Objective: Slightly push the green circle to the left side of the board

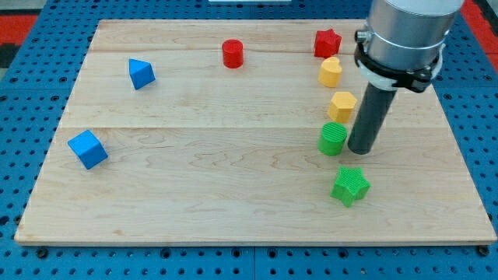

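Note:
The green circle is a short green cylinder on the wooden board, right of centre. My tip rests on the board just to the circle's right, touching or nearly touching it. A green star lies below the circle, toward the view's bottom. A yellow hexagon sits just above the circle, and a yellow rounded block lies above that.
A red star is at the view's top right, next to the arm's grey body. A red cylinder is at top centre. A blue triangle and a blue cube lie on the left.

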Controlling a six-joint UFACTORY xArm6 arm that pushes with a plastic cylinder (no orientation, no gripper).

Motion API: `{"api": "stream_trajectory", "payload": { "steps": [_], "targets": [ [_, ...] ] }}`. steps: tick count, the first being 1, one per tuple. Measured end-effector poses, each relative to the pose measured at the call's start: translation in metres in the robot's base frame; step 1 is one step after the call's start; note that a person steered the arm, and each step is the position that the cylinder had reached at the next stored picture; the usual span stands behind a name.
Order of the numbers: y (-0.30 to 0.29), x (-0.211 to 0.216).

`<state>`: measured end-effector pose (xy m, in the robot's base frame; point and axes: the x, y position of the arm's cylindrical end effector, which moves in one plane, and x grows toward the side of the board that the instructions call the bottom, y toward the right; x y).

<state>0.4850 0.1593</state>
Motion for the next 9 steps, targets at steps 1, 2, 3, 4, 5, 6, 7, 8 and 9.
{"api": "stream_trajectory", "payload": {
  "steps": [1, 2, 3, 4, 5, 6, 7, 8, 9],
  "targets": [
    [0.056, -0.008],
    [0.108, 0.085],
    [0.082, 0.132],
    [-0.060, 0.133],
    [-0.185, 0.128],
    [-0.228, 0.095],
    [-0.239, 0.061],
    [-0.243, 0.010],
    [-0.243, -0.057]
  ]
}}
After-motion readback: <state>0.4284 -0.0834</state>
